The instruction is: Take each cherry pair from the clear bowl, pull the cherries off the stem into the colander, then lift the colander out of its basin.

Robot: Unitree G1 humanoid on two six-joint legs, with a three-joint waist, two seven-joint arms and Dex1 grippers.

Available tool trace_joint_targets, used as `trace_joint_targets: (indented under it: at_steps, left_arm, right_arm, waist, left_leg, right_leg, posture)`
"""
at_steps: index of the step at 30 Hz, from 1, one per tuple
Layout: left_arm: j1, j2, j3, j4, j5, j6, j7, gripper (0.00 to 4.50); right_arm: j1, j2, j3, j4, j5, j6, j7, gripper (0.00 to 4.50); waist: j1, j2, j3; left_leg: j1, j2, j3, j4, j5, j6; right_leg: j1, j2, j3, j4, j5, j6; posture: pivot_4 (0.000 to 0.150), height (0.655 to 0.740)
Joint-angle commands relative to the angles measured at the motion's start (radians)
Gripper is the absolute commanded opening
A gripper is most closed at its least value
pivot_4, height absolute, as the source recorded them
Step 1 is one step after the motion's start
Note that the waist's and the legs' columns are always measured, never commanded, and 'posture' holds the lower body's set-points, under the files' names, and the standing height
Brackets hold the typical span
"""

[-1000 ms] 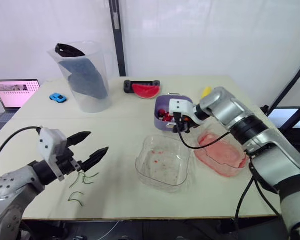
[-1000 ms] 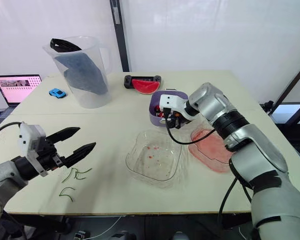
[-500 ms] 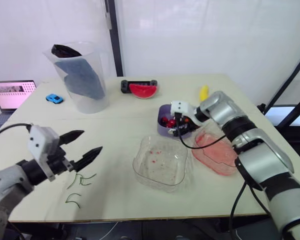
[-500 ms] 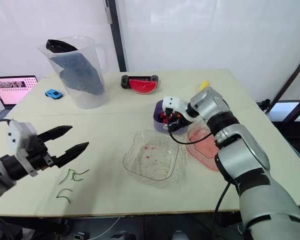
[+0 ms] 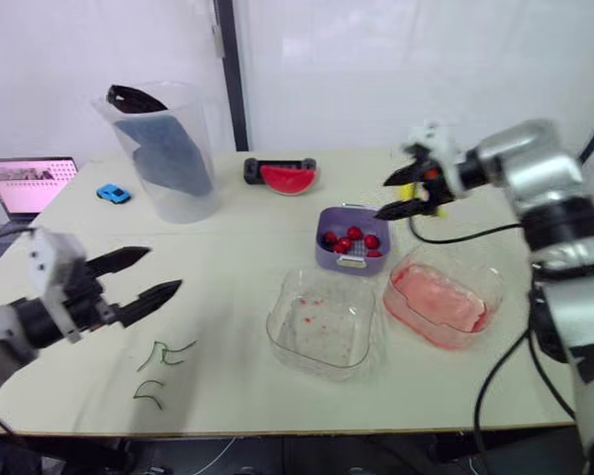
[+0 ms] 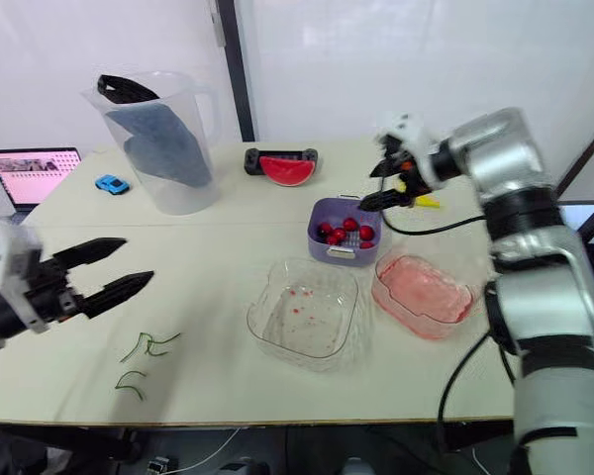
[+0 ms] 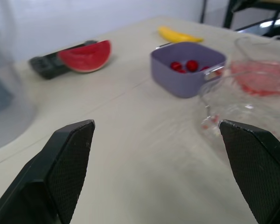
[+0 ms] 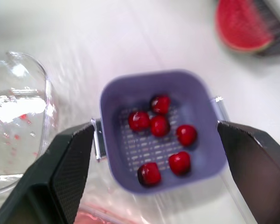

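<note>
Purple colander held six cherries; right gripper hovered above it, left gripper apart, both spread wide, empty.

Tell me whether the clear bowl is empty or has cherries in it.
Empty: the clear bowl holds only red smears on its bottom. Six cherries lie in the purple colander.

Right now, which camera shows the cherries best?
Right wrist view: it looks straight down on six cherries. The eye views show a small cluster; the left wrist view, a few over the colander rim.
</note>
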Motion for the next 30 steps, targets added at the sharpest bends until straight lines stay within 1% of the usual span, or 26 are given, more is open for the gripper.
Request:
trace_joint_targets:
  at_steps: [1, 2, 4, 6, 8, 11, 13, 14, 17, 20, 27, 30]
  left_arm:
    - [-0.075, 0.035, -0.091, 0.065, 0.075, -0.054, -0.04, 4.5]
    - [-0.094, 0.043, -0.117, 0.088, 0.104, -0.07, -0.048, 4.5]
    - [-0.186, 0.041, -0.181, 0.163, 0.153, -0.089, -0.041, 4.5]
    - [-0.252, 0.037, -0.23, 0.231, 0.188, -0.101, -0.055, 4.5]
    - [-0.283, 0.033, -0.254, 0.291, 0.22, -0.127, -0.075, 4.5]
    - [-0.297, 0.019, -0.249, 0.378, 0.235, -0.153, -0.093, 4.5]
    - [-0.285, 0.022, -0.22, 0.426, 0.214, -0.137, -0.112, 4.5]
    - [-0.273, 0.032, -0.218, 0.441, 0.22, -0.145, -0.133, 4.5]
    - [-0.223, 0.043, -0.202, 0.482, 0.244, -0.179, -0.158, 4.5]
    - [-0.151, 0.059, -0.178, 0.504, 0.259, -0.222, -0.198, 4.5]
    - [-0.086, 0.031, -0.114, 0.462, 0.242, -0.225, -0.162, 4.5]
    - [-0.072, 0.018, -0.095, 0.442, 0.233, -0.209, -0.147, 4.5]
  right_arm:
    - [0.137, -0.111, -0.183, -0.236, 0.119, 0.171, -0.025, 4.46]
    - [0.18, -0.136, -0.22, -0.293, 0.144, 0.224, -0.042, 4.46]
    - [0.383, -0.149, -0.443, -0.454, 0.21, 0.199, -0.11, 4.46]
    - [0.583, -0.164, -0.629, -0.597, 0.229, 0.219, -0.174, 4.46]
    - [0.747, -0.165, -0.754, -0.704, 0.258, 0.247, -0.187, 4.46]
    - [1.004, -0.104, -0.935, -0.84, 0.259, 0.216, -0.237, 4.46]
    - [1.145, -0.073, -1.02, -0.866, 0.251, 0.166, -0.259, 4.46]
    - [1.189, -0.068, -1.047, -0.863, 0.26, 0.149, -0.264, 4.46]
    - [1.287, -0.046, -1.117, -0.825, 0.29, 0.08, -0.27, 4.46]
    - [1.339, -0.033, -1.126, -0.807, 0.311, 0.021, -0.29, 4.46]
    - [1.32, -0.051, -1.057, -0.68, 0.325, -0.106, -0.36, 4.46]
    - [1.279, -0.067, -1.025, -0.629, 0.338, -0.138, -0.39, 4.46]
  waist:
    - [0.007, 0.0, 0.0]
    - [0.01, 0.0, 0.0]
    - [0.016, 0.001, 0.0]
    - [0.017, 0.001, 0.0]
    - [0.017, 0.001, 0.0]
    - [0.011, 0.001, 0.0]
    - [0.008, 0.001, 0.0]
    - [0.007, 0.001, 0.0]
    - [0.008, 0.001, 0.0]
    - [0.008, 0.001, 0.0]
    - [0.014, 0.001, 0.0]
    - [0.013, 0.001, 0.0]
  left_leg:
    - [0.0, 0.0, 0.0, 0.0, 0.0, 0.0]
    - [0.0, 0.0, 0.0, 0.0, 0.0, 0.0]
    - [0.0, 0.0, 0.001, 0.001, 0.0, 0.001]
    - [0.0, 0.0, 0.001, 0.002, -0.001, 0.001]
    - [0.0, 0.0, 0.001, 0.001, -0.001, 0.002]
    - [0.001, 0.0, 0.002, 0.001, -0.002, 0.003]
    - [0.003, 0.0, 0.003, 0.001, -0.002, 0.003]
    - [0.004, 0.0, 0.002, 0.001, -0.002, 0.003]
    - [0.009, 0.0, 0.004, 0.001, -0.002, 0.003]
    - [0.015, 0.001, 0.004, -0.001, -0.002, 0.004]
    - [0.017, 0.002, 0.003, -0.001, -0.003, 0.005]
    - [0.017, 0.002, 0.002, -0.001, -0.003, 0.005]
  right_leg:
    - [0.0, 0.0, 0.0, 0.0, 0.0, 0.0]
    - [0.001, 0.0, 0.0, 0.0, 0.0, 0.0]
    - [0.0, 0.0, 0.001, 0.0, 0.0, 0.0]
    - [0.002, 0.001, -0.002, 0.0, 0.0, 0.0]
    - [0.002, 0.0, -0.001, 0.001, 0.0, 0.0]
    - [0.002, 0.0, 0.0, 0.001, 0.0, 0.0]
    - [0.003, 0.001, 0.0, 0.001, 0.0, 0.0]
    - [0.004, 0.001, 0.0, 0.001, 0.0, 0.0]
    - [0.007, 0.001, 0.002, 0.001, 0.0, 0.0]
    - [0.015, 0.001, 0.002, -0.002, 0.0, 0.0]
    - [0.019, 0.0, 0.001, -0.004, 0.0, 0.0]
    - [0.02, 0.0, 0.001, -0.005, 0.0, 0.0]
  posture:
    - [0.15, 0.74]
    - [0.15, 0.74]
    - [0.15, 0.74]
    - [0.15, 0.74]
    - [0.15, 0.74]
    - [0.15, 0.74]
    - [0.15, 0.74]
    - [0.15, 0.74]
    - [0.15, 0.74]
    - [0.15, 0.74]
    - [0.15, 0.74]
    - [0.15, 0.74]
